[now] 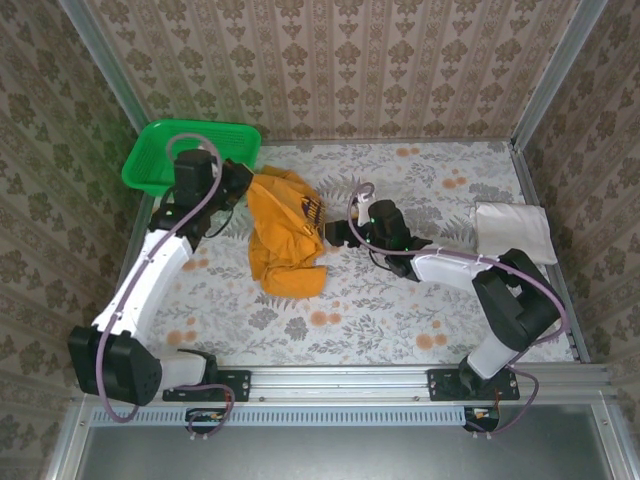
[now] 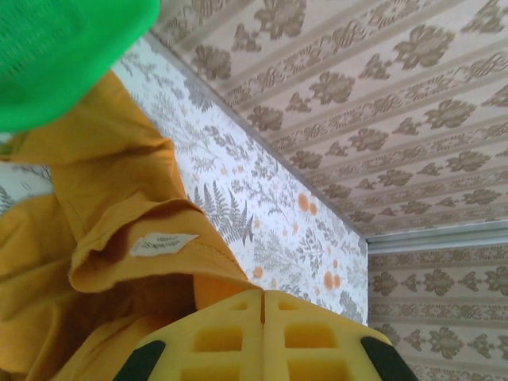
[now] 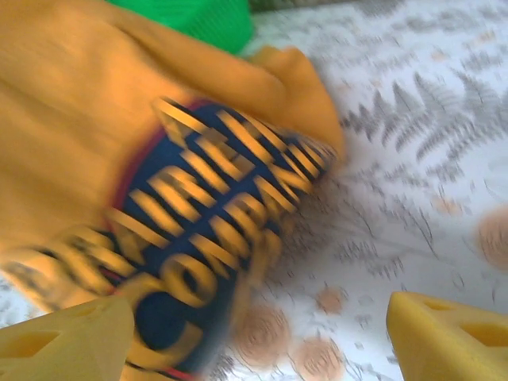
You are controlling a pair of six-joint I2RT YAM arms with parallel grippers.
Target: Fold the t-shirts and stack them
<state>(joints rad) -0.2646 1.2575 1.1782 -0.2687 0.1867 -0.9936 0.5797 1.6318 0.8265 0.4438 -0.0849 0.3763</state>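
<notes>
The mustard-orange t-shirt [image 1: 285,240] lies crumpled on the table's left half, and its dark blue chest print [image 3: 198,238] is blurred in the right wrist view. My left gripper [image 1: 243,187] is at the shirt's upper left edge, beside the basket. Its yellow fingers [image 2: 230,333] are pressed together, with an edge of the shirt pinched at their tips. My right gripper [image 1: 334,236] is at the shirt's right edge, open, with the print's edge and bare table between its fingers [image 3: 448,333]. The plain white t-shirt [image 1: 513,231] lies folded at the far right.
A green mesh basket [image 1: 190,155] stands at the back left corner, right behind my left gripper. Patterned walls close in the table on three sides. A floral cloth [image 1: 420,300] covers the table, with free room in the middle and front.
</notes>
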